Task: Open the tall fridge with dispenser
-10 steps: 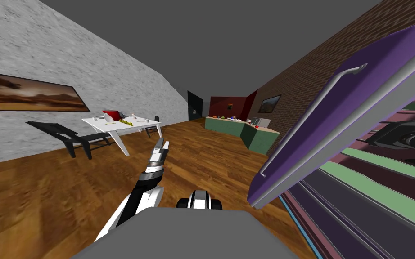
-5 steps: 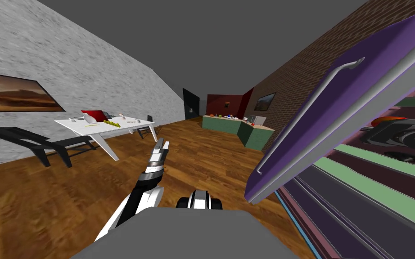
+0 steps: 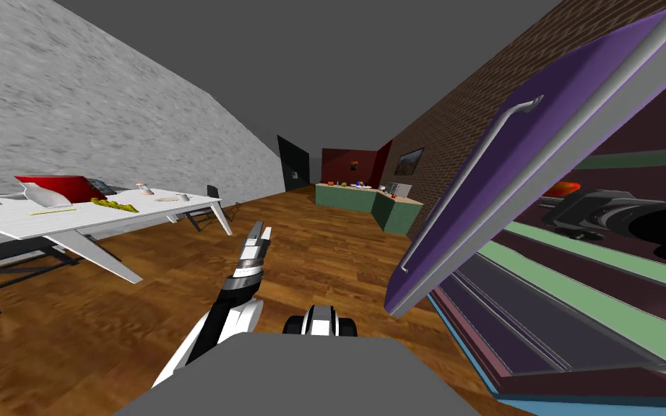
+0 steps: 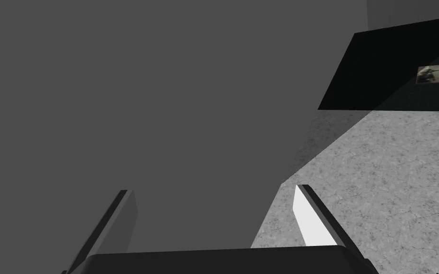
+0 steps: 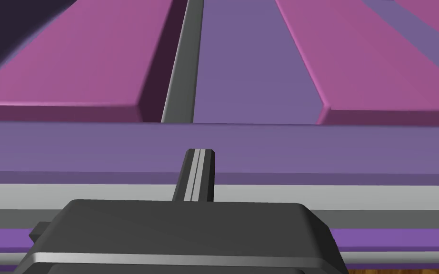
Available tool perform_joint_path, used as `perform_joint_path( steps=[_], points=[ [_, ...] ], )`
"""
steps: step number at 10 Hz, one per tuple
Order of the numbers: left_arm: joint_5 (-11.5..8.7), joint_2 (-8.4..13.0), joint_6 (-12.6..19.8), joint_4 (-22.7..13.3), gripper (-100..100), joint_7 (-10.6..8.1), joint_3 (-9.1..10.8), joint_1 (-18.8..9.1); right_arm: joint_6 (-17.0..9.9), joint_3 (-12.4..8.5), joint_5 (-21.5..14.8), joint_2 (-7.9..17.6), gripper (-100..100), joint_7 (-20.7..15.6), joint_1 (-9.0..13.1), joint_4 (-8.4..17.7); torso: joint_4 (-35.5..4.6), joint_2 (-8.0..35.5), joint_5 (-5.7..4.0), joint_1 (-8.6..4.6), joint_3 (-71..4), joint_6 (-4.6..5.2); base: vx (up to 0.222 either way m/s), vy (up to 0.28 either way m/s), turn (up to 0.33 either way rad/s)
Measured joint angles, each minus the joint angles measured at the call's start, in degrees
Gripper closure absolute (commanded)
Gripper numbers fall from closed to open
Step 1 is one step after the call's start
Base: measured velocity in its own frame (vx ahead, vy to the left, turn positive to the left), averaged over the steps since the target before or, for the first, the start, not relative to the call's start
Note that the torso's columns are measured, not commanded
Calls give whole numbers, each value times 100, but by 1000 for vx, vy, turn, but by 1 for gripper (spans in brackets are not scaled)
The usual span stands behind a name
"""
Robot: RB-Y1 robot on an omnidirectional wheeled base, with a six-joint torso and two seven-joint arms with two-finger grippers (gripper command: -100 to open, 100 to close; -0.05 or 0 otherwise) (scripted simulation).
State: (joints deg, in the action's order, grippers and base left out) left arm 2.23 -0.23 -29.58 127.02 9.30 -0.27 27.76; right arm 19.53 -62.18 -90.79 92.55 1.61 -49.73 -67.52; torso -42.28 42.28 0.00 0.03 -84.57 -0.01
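The fridge's purple door point(image 3: 541, 166) stands swung open on my right, its long grey handle point(image 3: 469, 173) running along the outer face. Behind it the fridge's inside shows green and dark shelves point(image 3: 577, 260), with my dark right arm in front of them. My right gripper point(image 5: 199, 152) is shut, its fingers pressed together with nothing between them, pointing at the door's purple and grey edge point(image 5: 309, 142); pink panels point(image 5: 71, 71) lie beyond. My left gripper point(image 3: 258, 232) reaches forward over the floor, away from the fridge, and its fingers stand open point(image 4: 212, 188).
A white table point(image 3: 144, 206) with a red item and small dishes stands at the left by the grey wall. A green counter point(image 3: 368, 202) sits far ahead against the brick wall. Wooden floor point(image 3: 310, 253) stretches between them toward a dark wall point(image 3: 294, 162).
My head view has swung, so the table has slid left and nearer. The fridge door now takes more of the right side, with more of the inside showing. My left arm holds still.
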Motion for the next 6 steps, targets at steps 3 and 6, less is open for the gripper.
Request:
perform_joint_path(
  steps=[3, 6],
  points=[
    [0, 0, 0, 0, 0, 0, -1, -2, 81, -69, 145, -69, -100, -174, 45, -202, -6, 22, 0, -3, 13, -2, 80, 32, -71],
    [0, -1, 0, 0, 0, 0, -2, 0, 284, -341, 53, 154, -100, -92, -34, 46, 11, -32, 8, 21, -22, -3, 202, 144, -115]
  ],
)
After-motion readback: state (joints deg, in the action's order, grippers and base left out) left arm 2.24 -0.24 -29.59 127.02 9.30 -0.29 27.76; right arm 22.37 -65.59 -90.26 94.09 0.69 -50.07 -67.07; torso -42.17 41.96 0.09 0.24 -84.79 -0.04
